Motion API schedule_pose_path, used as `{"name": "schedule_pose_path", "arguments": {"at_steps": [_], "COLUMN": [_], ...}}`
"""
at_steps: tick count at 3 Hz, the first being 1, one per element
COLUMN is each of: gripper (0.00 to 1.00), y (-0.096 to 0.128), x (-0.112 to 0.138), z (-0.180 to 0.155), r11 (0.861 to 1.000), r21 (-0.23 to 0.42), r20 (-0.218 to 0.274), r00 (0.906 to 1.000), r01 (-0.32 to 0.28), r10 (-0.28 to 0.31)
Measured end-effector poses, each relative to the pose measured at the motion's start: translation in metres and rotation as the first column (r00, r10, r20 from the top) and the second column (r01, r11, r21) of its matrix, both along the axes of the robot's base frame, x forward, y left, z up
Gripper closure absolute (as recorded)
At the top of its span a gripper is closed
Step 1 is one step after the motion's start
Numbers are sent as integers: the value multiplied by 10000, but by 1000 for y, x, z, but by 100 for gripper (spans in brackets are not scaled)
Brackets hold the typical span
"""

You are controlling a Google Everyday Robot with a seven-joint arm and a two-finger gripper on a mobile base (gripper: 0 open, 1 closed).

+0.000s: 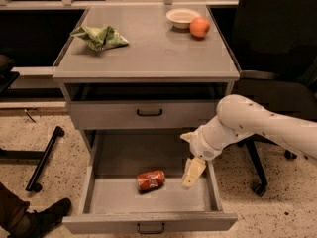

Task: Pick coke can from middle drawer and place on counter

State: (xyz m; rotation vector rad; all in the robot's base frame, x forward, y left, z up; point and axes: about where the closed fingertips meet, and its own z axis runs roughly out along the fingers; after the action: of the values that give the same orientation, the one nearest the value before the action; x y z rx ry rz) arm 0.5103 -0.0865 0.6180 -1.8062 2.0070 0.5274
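My claw (192, 173) hanging inside the middle drawer (111, 198)
The coke can (151, 180) lies on its side just left of it, not touching. The claw's open.

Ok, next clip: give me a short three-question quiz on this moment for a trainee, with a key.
1. True or false: the coke can stands upright in the middle drawer.
2. Fill in: on the counter, beside the bowl, lies an ____.
3. Where is the gripper? A) above the counter B) low over the pulled-out drawer, beside the can and apart from it C) clamped on the can.
Key: 1 false, it lies on its side; 2 orange; 3 B.
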Motion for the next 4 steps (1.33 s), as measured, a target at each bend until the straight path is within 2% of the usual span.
{"name": "schedule_pose_path", "arguments": {"at_steps": [1, 2, 3, 4], "gripper": [0, 0, 0, 0], "y": [0, 2, -4, -3], "x": [0, 5, 18, 22], "z": [0, -17, -55, -96], "r11": [10000, 9995, 9961, 9933], "r21": [1, 308, 866, 1138], "r20": [-1, -196, -478, -923], "r00": [10000, 9998, 9988, 9957], "r01": [-1, -36, 174, 222], "r10": [1, 42, -133, -117]}}
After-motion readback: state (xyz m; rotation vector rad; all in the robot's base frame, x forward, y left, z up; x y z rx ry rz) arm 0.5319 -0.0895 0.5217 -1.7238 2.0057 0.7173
